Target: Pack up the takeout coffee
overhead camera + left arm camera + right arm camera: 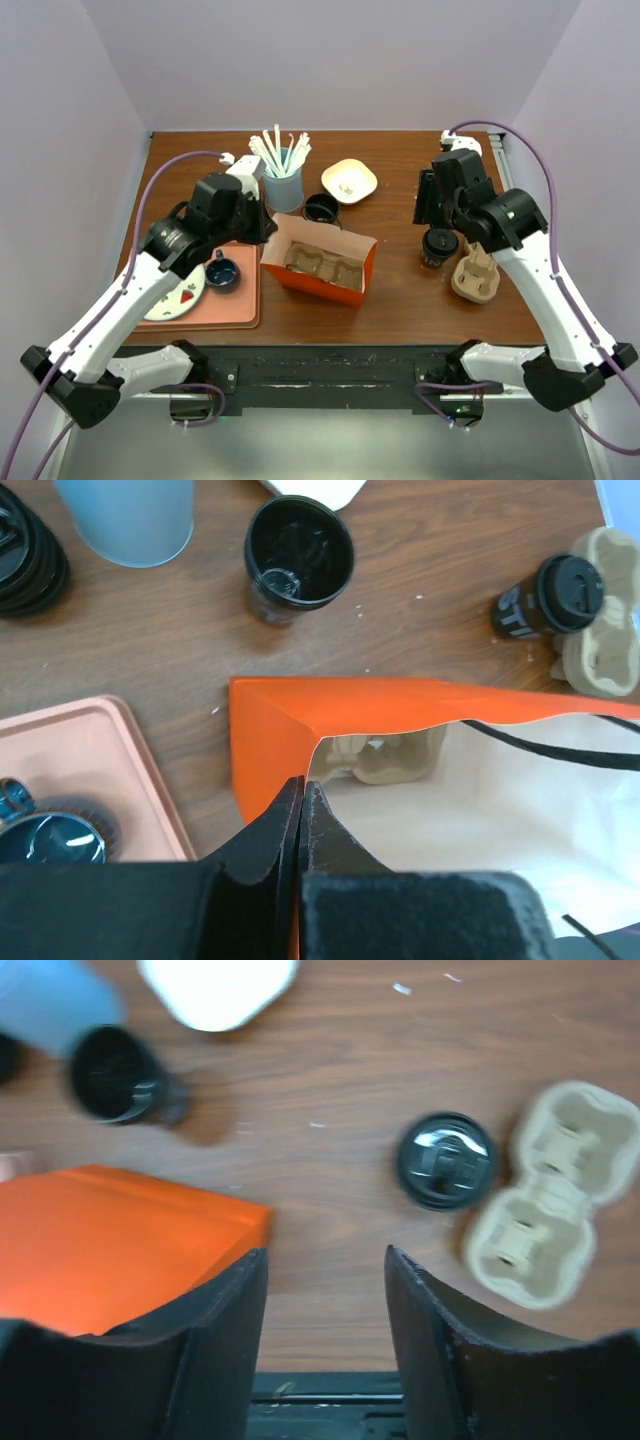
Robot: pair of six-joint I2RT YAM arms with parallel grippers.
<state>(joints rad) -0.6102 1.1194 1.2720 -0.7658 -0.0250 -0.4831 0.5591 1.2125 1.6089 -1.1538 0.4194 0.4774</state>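
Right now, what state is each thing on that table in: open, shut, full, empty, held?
takeout coffee: lidded, upright, not held.
orange bag: open, one cup carrier inside.
left gripper: shut on the orange bag's rim.
right gripper: open, empty.
lidless black cup: upright, uncovered.
second cup carrier: empty, on the table.
blue mug: upright on pink tray.

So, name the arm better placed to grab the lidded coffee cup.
Right: the right hand is open near the coffee cup; the left hand is shut on the orange bag's rim.
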